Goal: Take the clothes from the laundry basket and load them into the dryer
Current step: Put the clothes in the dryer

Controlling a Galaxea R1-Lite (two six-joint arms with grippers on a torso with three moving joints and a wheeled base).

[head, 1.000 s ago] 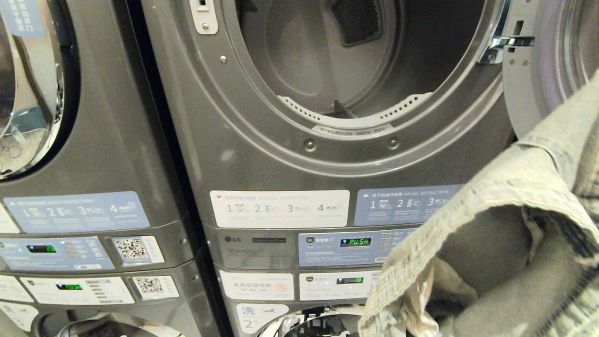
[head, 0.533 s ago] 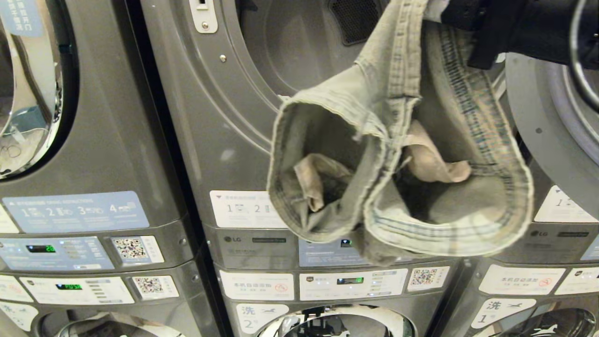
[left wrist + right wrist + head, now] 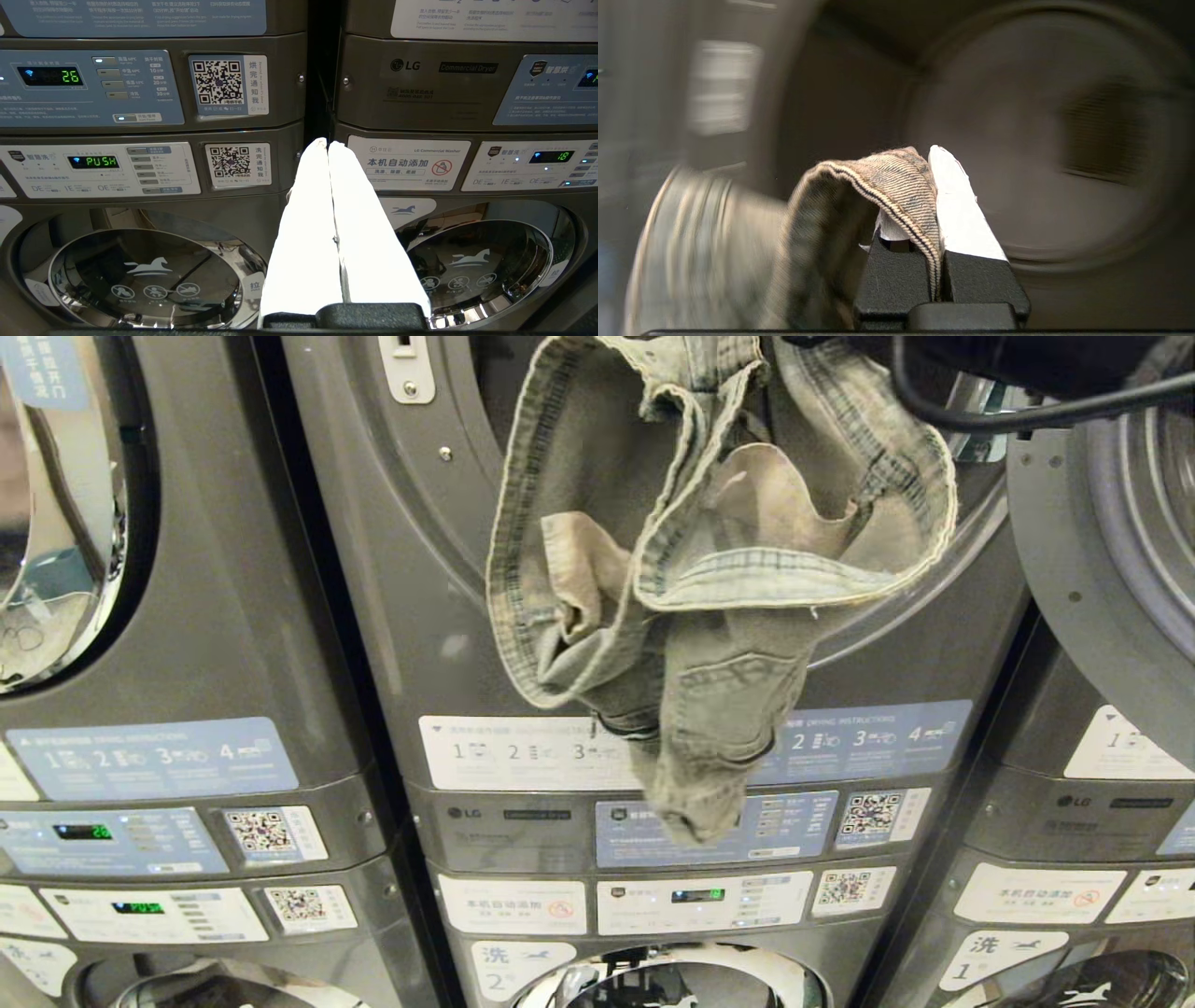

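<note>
My right gripper [image 3: 934, 196], clenched on the denim garment [image 3: 709, 569], hangs it before the dryer [image 3: 467, 616] mouth, a pinch only its wrist view shows, while my left gripper [image 3: 328, 145] sits closed, empty.

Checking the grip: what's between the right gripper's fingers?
A fold of the denim garment, pinched in the right gripper; shown in the right wrist view.

Jeans [image 3: 709, 569] cover dryer [image 3: 420, 616] opening & PUSH display; right wrist view's backgrd blurred.
</note>
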